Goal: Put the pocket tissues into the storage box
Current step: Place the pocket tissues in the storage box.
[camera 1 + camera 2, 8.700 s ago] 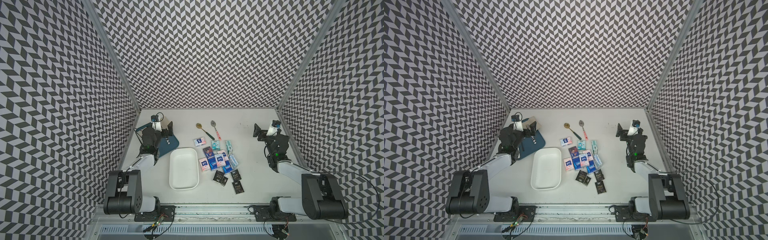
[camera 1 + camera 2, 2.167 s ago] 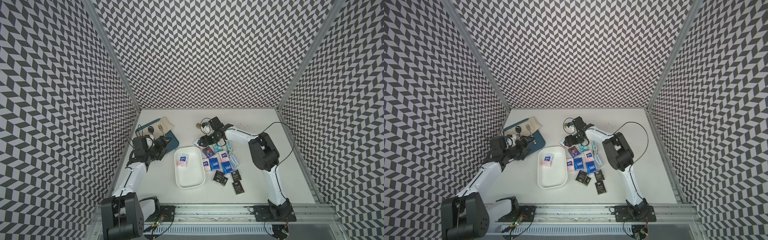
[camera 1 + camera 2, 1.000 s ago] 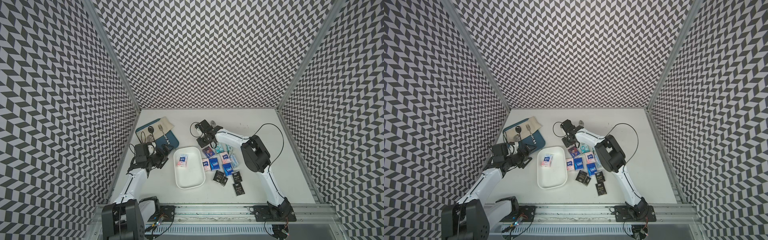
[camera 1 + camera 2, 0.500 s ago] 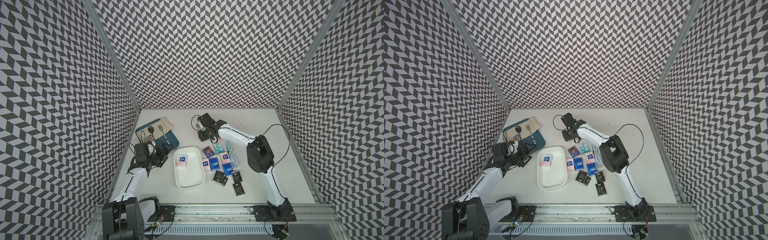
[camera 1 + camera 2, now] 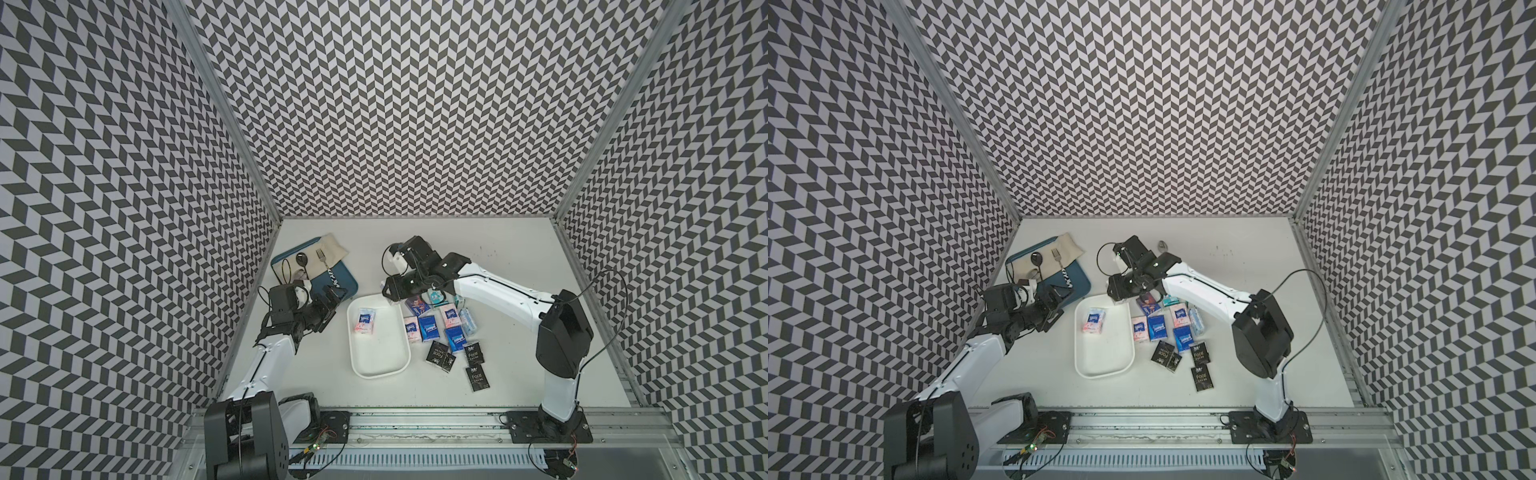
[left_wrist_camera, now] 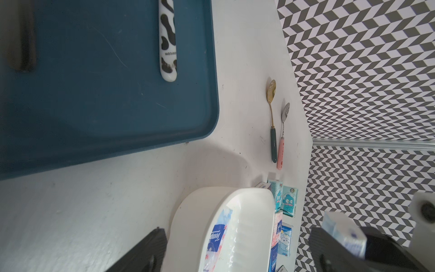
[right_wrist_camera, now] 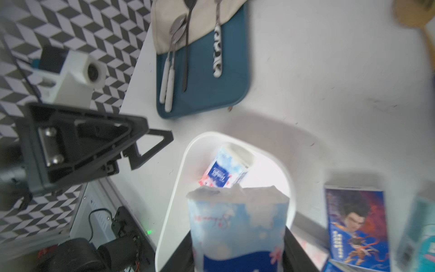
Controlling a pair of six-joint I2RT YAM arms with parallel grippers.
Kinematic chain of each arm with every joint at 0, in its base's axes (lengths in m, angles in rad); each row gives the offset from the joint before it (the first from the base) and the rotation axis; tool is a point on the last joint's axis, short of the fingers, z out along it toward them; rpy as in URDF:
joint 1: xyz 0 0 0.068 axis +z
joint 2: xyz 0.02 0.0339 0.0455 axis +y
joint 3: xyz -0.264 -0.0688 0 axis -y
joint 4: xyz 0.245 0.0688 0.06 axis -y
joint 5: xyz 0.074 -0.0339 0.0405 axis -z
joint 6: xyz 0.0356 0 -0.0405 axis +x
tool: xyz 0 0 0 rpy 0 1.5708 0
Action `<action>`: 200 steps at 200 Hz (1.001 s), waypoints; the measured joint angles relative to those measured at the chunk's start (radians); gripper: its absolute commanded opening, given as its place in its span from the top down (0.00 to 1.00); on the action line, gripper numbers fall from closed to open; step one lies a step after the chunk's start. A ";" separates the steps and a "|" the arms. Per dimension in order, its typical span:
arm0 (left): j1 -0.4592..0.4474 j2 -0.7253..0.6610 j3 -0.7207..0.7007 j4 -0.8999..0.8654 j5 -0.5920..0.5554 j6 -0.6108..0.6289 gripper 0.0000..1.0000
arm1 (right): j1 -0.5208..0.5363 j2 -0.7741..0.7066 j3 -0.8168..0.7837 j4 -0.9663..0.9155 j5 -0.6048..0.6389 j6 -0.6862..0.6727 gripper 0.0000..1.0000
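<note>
**Right tool holds a packet over the far end of the storage box**

The right tool is clamped on a white-and-blue packet, pinched from both sides and standing on end between the fingers. It hangs above the far right corner of the storage box. The box is a white tub lying near the middle of the table, and a second packet lies flat inside it towards the far end. The other pocket tissues are spread on the table just right of the box. The blue, pink-white and teal ones lie farther back and the black "Face" ones nearer.

The left tool hovers just left of the box's far end, jaws apart with nothing between them. At the far left sits a teal-blue tray with a beige cloth and cutlery on it.
</note>
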 measured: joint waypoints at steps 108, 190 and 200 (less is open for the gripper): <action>0.000 -0.069 -0.066 -0.037 0.035 0.013 0.00 | 0.109 0.158 -0.039 0.017 0.131 0.183 0.50; -0.027 -0.116 -0.135 -0.032 0.079 -0.043 0.00 | 0.110 0.303 0.102 0.032 0.228 0.226 0.47; -0.035 -0.122 -0.147 -0.026 0.084 -0.059 0.00 | 0.110 0.315 0.115 0.031 0.231 0.226 0.46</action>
